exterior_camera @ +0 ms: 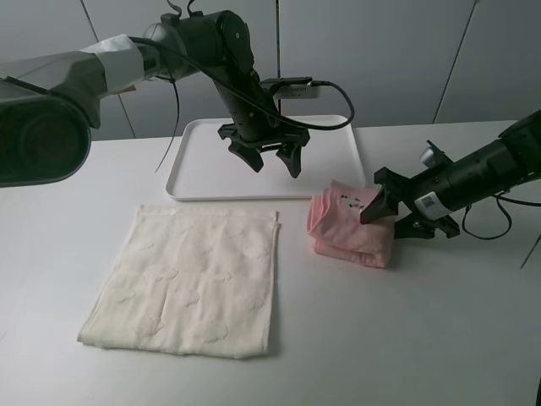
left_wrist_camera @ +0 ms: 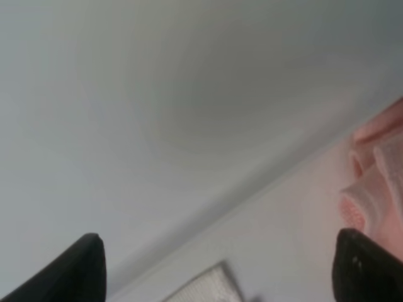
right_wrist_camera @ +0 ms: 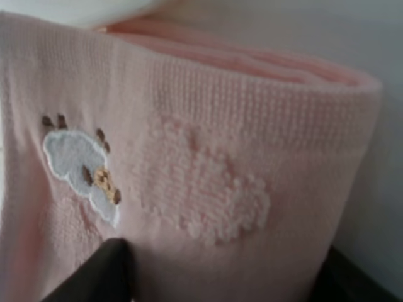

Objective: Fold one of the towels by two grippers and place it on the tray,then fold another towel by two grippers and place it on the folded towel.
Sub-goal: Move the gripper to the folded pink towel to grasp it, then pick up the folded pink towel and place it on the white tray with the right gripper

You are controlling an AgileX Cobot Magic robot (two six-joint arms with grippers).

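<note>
Left end effector [exterior_camera: 273, 165] high, jaws wide (fingers [exterior_camera: 253, 159] downward); right end effector [exterior_camera: 387, 218] low, tilted downward.

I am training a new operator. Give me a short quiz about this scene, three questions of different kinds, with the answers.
1. True or false: the pink towel lies on the tray.
2. Which towel is spread flat on the table? A: the pink towel. B: the cream towel.
3. Fill in: the left pincer hangs open above the ____.
Key: 1 false, it lies beside the tray; 2 B; 3 tray.
</note>
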